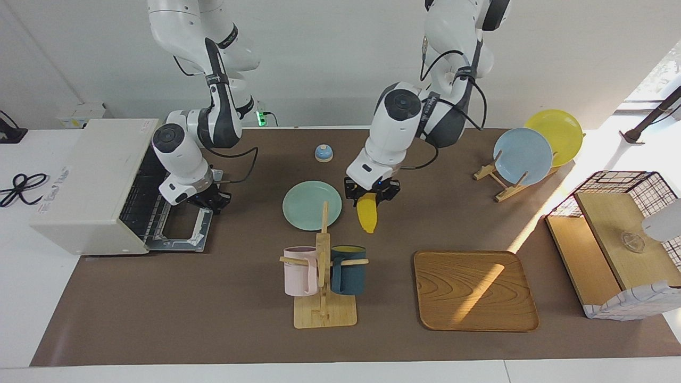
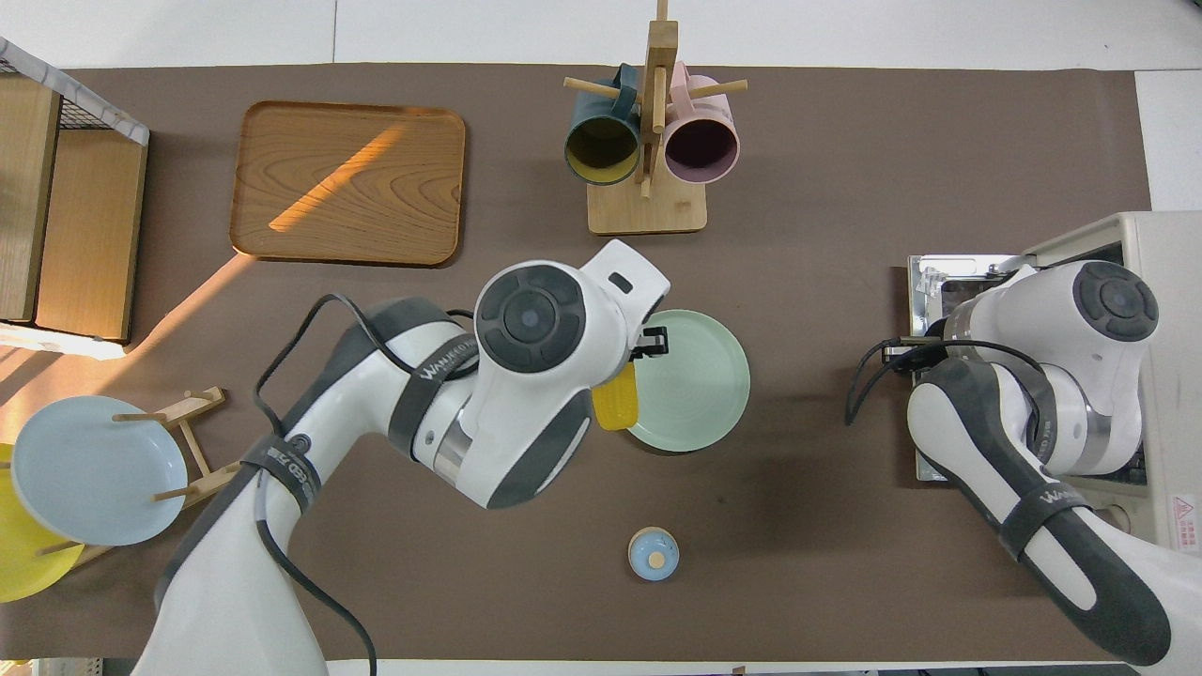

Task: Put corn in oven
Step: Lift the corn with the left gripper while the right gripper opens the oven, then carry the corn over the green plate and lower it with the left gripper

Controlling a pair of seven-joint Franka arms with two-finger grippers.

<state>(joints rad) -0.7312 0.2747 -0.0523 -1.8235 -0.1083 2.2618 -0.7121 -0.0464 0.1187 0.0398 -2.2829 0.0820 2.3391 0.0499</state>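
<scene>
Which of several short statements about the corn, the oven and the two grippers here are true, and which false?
1. The left gripper holds the corn. True.
2. The corn lies on the wooden tray. False: it hangs in the air beside the green plate.
3. The oven door is open. True.
4. The right gripper is over the mug rack. False: it is at the oven's dropped door.
5. The corn is inside the oven. False: it is held up at the middle of the table.
</scene>
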